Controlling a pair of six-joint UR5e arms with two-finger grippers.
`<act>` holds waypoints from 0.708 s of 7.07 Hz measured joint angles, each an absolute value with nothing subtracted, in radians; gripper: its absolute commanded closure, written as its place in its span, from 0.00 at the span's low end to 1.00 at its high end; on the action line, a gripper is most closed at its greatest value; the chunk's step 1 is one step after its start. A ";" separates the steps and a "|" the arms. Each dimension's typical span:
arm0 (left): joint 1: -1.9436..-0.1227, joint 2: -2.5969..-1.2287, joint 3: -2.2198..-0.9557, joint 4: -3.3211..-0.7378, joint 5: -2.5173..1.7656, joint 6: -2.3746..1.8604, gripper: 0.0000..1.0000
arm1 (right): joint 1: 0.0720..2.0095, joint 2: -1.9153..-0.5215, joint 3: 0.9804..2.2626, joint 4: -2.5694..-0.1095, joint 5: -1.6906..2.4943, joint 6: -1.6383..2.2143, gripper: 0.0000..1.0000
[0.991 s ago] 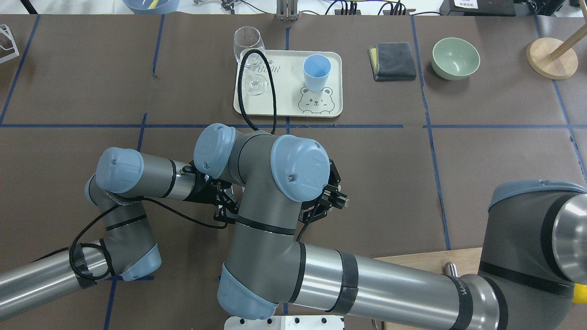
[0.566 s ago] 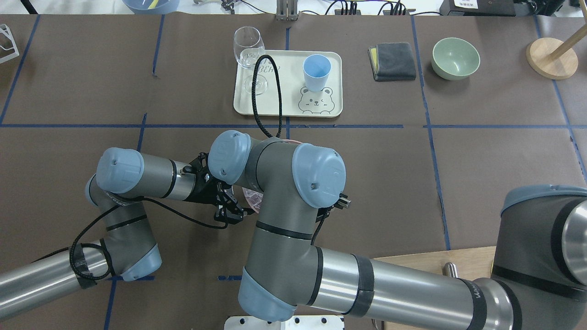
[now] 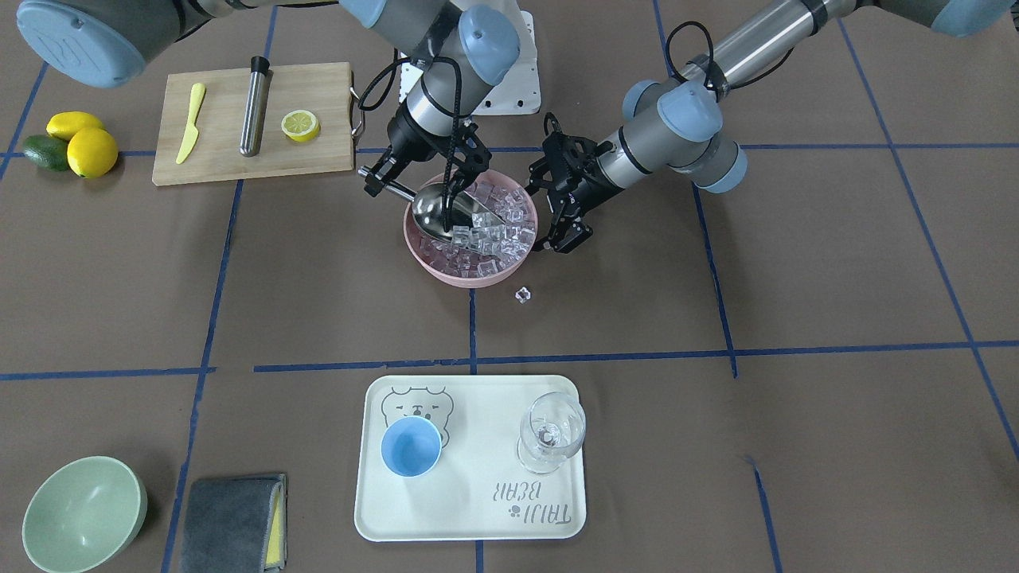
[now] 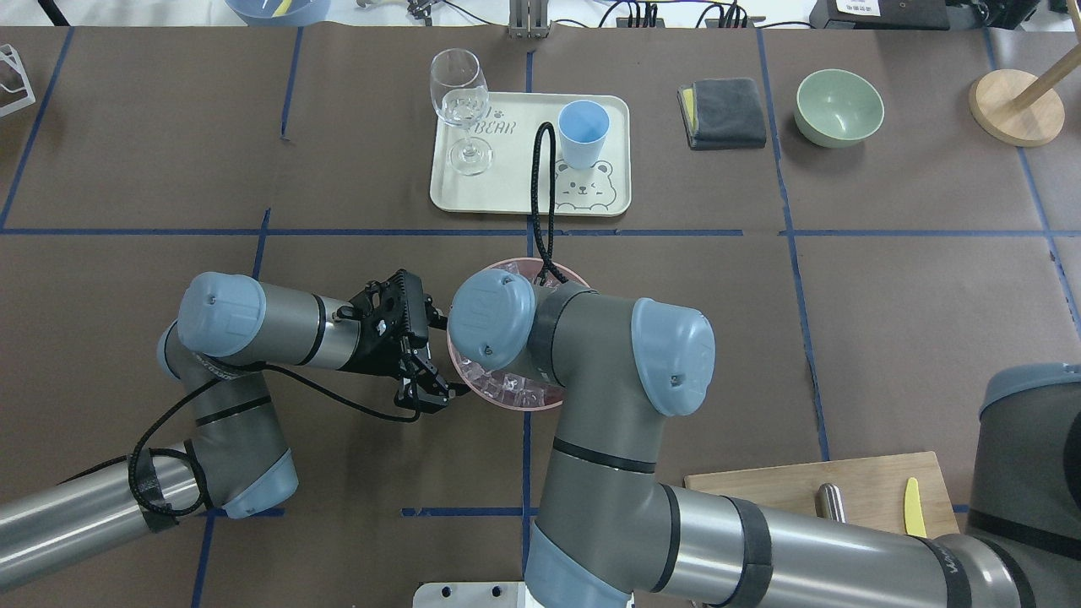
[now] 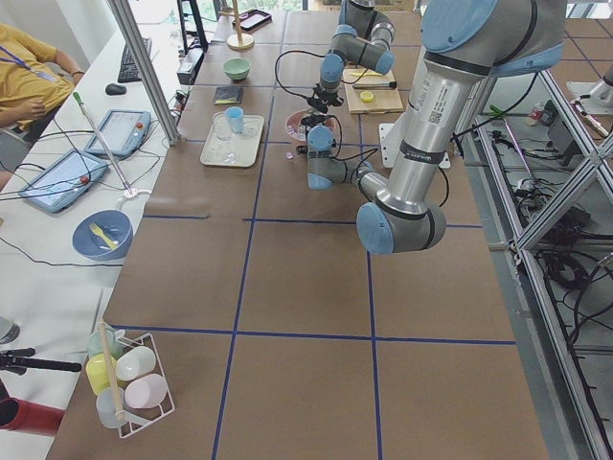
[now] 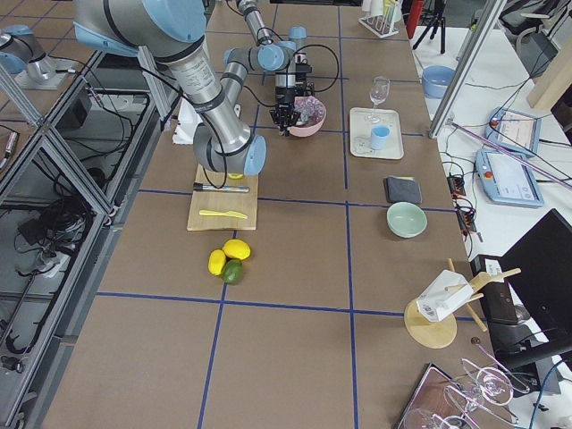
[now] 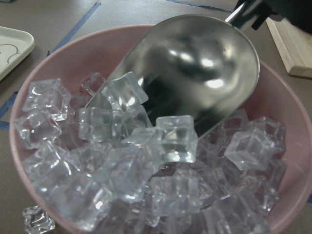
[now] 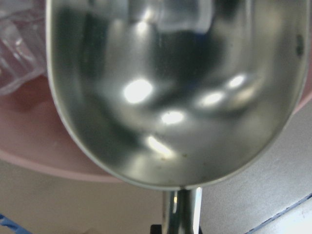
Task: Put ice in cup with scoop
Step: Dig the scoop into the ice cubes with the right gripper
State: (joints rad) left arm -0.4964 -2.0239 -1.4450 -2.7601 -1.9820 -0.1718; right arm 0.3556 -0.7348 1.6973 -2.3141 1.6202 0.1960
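The steel scoop [image 3: 436, 211] lies tilted in the pink bowl [image 3: 458, 278], its mouth dug into the ice [image 3: 497, 231]. My right gripper [image 3: 380, 179] is shut on the scoop's rod handle at the bowl's edge. In the left wrist view the scoop [image 7: 195, 68] has a few cubes [image 7: 124, 92] at its lip, and its trough is mostly bare. My left gripper [image 3: 561, 239] is open at the bowl's rim on the side opposite the scoop. The light-blue cup [image 3: 410, 447] stands empty on the cream tray [image 3: 478, 485], apart from both grippers.
A clear stemmed glass [image 3: 552, 434] shares the tray. One loose ice cube [image 3: 522, 294] lies on the table beside the bowl. A cutting board [image 3: 215, 163] with a steel cylinder [image 3: 255, 115] and a lemon half [image 3: 300, 125] lies by the right arm. A green bowl [image 3: 80, 513] and a grey cloth [image 3: 231, 521] sit in a far corner.
My right arm has swung to the right in the overhead view, which uncovers the pink bowl and the cutting board. The left arm has not moved.
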 measured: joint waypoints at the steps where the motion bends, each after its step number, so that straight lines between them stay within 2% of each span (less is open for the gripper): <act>1: -0.496 -2.024 -1.445 -2.760 -1.982 -0.172 0.01 | 0.355 -0.752 1.712 -2.285 1.620 0.203 1.00; 5: -0.497 -2.025 -1.445 -2.761 -1.982 -0.172 0.01 | 0.375 -0.844 1.868 -2.243 1.631 0.220 1.00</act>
State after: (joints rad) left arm -0.4970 -2.0248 -1.4450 -2.7611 -1.9819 -0.1718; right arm 0.3750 -0.8436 1.8685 -2.2434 1.6307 0.2201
